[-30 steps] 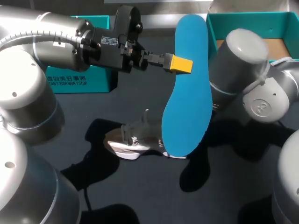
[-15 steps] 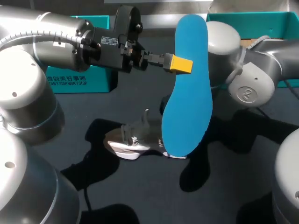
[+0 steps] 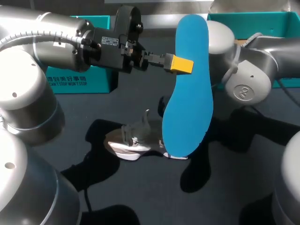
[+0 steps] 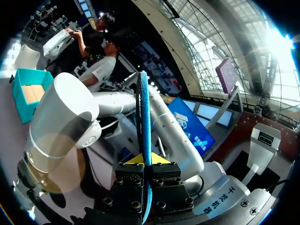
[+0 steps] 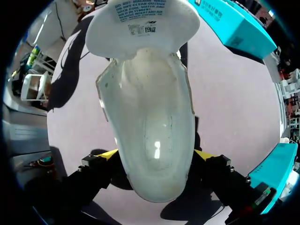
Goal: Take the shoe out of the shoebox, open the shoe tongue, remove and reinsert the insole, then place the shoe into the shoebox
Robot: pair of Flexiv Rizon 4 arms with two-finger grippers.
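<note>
Above the table (image 3: 225,187), I am holding the insole (image 3: 187,108) upright in the air, my left tool (image 3: 183,65) pinching its thin edge. Below, the shoe (image 5: 150,117) is sitting between my right tool's (image 5: 156,153) wide-spread fingers, ungripped; pushing the insole in now risks sliding or tipping it.

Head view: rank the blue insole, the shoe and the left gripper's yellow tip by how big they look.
Largest: blue insole, held up off the table and likely nearer the camera, which flatters it.
Then: shoe, though the insole hides part of it.
Smallest: yellow tip of the left gripper.
</note>
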